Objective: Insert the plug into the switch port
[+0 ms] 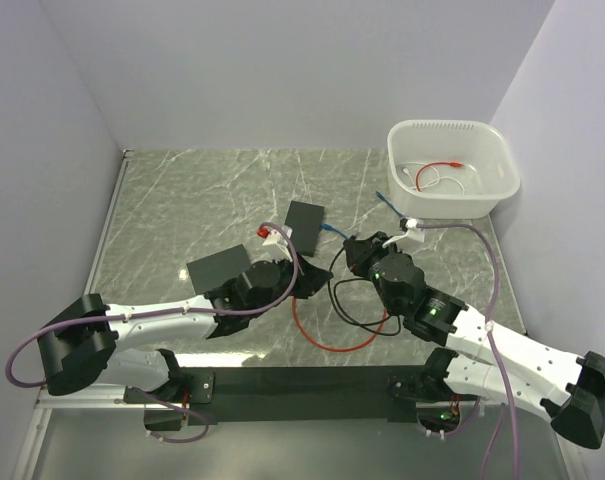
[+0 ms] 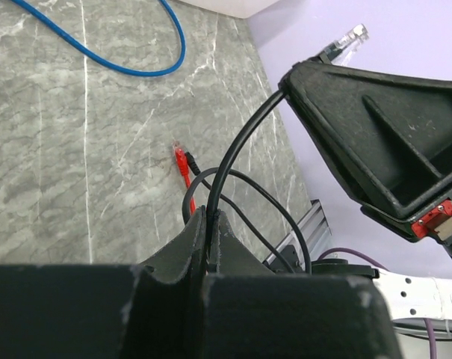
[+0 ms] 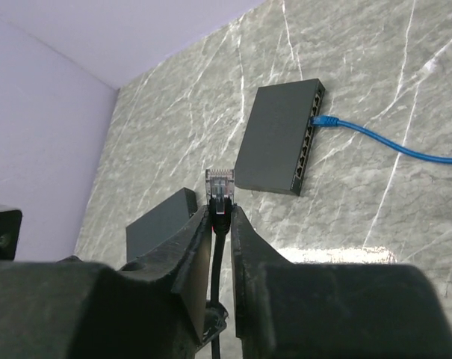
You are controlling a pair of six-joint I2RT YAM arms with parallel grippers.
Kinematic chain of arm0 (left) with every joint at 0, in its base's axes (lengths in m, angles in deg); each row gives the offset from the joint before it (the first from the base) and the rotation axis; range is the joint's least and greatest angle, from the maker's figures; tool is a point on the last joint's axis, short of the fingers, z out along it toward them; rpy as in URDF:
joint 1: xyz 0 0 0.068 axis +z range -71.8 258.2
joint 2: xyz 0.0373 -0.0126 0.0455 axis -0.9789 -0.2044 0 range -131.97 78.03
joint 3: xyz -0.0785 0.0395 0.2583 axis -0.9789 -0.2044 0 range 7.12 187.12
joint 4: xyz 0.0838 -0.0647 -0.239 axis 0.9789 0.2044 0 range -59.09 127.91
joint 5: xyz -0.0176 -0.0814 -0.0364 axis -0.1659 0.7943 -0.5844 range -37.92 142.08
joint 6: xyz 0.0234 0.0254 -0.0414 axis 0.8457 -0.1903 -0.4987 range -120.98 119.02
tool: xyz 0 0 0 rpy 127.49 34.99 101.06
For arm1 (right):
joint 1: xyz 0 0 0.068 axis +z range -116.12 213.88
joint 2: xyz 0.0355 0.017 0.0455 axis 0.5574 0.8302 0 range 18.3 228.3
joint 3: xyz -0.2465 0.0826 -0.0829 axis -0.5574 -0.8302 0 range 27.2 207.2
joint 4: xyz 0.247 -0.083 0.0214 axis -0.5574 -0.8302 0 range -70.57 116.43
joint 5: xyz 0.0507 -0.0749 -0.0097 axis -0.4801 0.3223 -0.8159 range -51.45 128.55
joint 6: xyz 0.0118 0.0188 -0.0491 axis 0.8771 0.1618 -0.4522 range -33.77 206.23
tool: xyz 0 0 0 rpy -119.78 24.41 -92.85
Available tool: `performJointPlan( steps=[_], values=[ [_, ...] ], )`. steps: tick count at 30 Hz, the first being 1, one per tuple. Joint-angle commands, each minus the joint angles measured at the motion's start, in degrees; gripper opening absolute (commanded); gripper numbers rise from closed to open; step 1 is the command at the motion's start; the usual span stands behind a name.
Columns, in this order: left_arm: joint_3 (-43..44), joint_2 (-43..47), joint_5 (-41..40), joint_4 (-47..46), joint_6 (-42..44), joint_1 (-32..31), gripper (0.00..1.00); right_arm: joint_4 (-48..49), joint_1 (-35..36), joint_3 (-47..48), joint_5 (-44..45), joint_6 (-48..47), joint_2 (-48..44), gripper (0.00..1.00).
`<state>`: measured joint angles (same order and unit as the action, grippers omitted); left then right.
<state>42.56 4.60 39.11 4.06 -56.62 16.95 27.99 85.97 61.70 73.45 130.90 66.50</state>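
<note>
**Red cable** (image 1: pixel 327 345): a loose loop on the table (image 1: pixel 182 200), nearest the arm bases. One plug end lies flat on the marble.

**Black cable** (image 2: pixel 240 146): coils on the table between the two arms and rises to both sets of fingers.

**Left fingers** (image 2: pixel 188 247): closed tight on the black cable partway along its length. The cable runs up out of the pinch towards the other arm.

**Right fingers** (image 3: pixel 188 239): closed on the plug (image 3: pixel 220 187), clamping its black boot. The clear connector tip stands out beyond the fingertips.

**Plug, location:** held off the table in the right fingers. It is short of the switch (image 3: pixel 278 138) and not in any port.

**Switch:** a flat dark box lying on the table, with its row of ports along one long edge. A blue cable (image 3: pixel 390 143) is seated in a port near one end and trails away across the marble.

**Second dark box** (image 3: pixel 160 221): lies flat beside the left arm, apart from the switch.

**White tub** (image 1: pixel 452 207): stands at the far right corner of the table. It holds a thin red lead (image 1: pixel 444 166) and a white lead (image 1: pixel 422 180), loosely curled on its floor.
</note>
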Motion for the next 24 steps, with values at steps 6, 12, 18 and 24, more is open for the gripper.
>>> performJointPlan(
  steps=[6,12,18,24],
  values=[
    [0.86,1.18,0.4,-3.56,-0.88,-1.5,0.02,3.01,-0.51,2.94,1.58,-0.63,0.4,0.1],
    [5.68,-0.66,3.31,9.3,6.06,-1.76,0.54,6.08,-1.91,2.15,-6.13,-9.92,-1.97,0.0],
    [1.65,13.55,-6.09,19.36,7.38,-1.76,0.61,5.91,-5.16,-0.92,-23.1,-15.66,-3.56,0.0],
    [1.12,28.24,-13.12,29.3,9.67,-1.68,0.6,7.75,-5.51,-1.72,-38.48,-18.91,2.41,0.0]
  ],
)
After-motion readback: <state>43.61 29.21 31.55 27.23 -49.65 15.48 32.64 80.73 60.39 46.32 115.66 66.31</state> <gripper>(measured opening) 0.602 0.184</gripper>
